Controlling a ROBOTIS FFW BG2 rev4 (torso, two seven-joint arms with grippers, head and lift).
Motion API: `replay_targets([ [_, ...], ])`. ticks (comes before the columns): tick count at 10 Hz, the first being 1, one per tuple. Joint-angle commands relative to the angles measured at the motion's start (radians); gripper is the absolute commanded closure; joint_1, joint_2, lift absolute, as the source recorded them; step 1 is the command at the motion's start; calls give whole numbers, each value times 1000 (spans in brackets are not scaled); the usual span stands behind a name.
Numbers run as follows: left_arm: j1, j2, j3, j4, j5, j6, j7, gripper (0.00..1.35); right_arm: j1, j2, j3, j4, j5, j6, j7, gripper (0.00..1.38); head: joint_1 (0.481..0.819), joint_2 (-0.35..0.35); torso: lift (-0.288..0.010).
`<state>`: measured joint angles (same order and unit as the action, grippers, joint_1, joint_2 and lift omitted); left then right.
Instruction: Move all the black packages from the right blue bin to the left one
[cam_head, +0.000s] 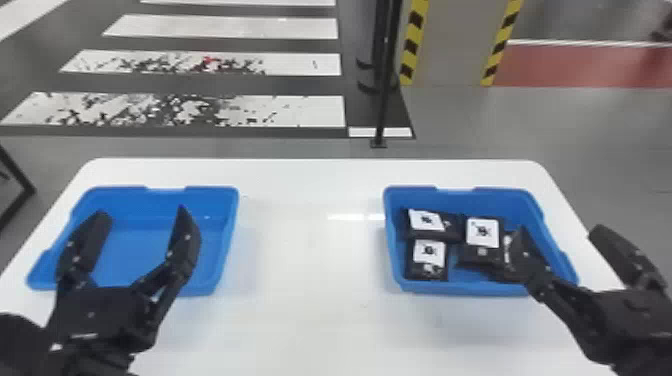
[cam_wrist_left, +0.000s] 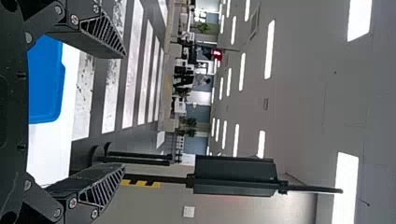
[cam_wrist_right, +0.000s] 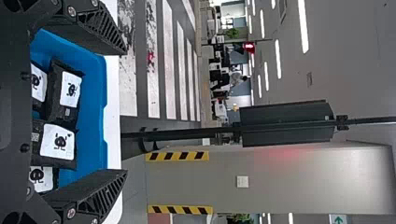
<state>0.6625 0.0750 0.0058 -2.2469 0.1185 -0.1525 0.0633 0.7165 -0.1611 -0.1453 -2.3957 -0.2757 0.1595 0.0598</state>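
Black packages (cam_head: 482, 234) lay in the right blue bin (cam_head: 450, 288), robot's-left of the right gripper's (cam_head: 560, 229) open gap; right arm nearer. Fingers wide apart, nothing held. Left gripper (cam_head: 142, 211) same, at the left bin (cam_head: 130, 245).

No words are legible. White labels (cam_head: 482, 233) with dark figures lie on the black packages (cam_head: 453, 233) near the table's (cam_head: 310, 280) right edge. The right wrist view shows a red sign (cam_wrist_right: 252, 48) with a white arrow and a green-arrow sign (cam_wrist_right: 333, 218).
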Motion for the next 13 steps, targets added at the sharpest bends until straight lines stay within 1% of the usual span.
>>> replay_targets([
  [1,0,0,0,0,1,0,0,216,0,0,-2,2,-1,0,0,128,695,-25,-140],
  [7,5,-1,0,0,3,-7,0,216,3,0,-2,-1,-7,2,0,128,695,-26,-140],
  [8,5,-1,0,0,3,-7,0,217,0,0,-2,-1,-17,15,0,128,695,-26,-140],
  [9,5,-1,0,0,3,-10,0,220,-22,0,-6,2,-21,54,0,128,695,-25,-140],
  [10,5,0,0,0,3,-10,0,220,-78,-5,-12,2,-29,160,0,125,695,-25,-140],
  [11,5,2,-6,0,3,-7,0,220,-147,-20,-10,9,-33,253,2,124,695,-26,-140],
  [12,5,2,-6,0,3,-7,0,222,-223,-34,-10,24,-45,395,14,128,695,-25,-140],
  [13,5,2,-6,0,3,-7,0,222,-319,-49,-10,70,-55,579,57,128,695,-21,-140],
])
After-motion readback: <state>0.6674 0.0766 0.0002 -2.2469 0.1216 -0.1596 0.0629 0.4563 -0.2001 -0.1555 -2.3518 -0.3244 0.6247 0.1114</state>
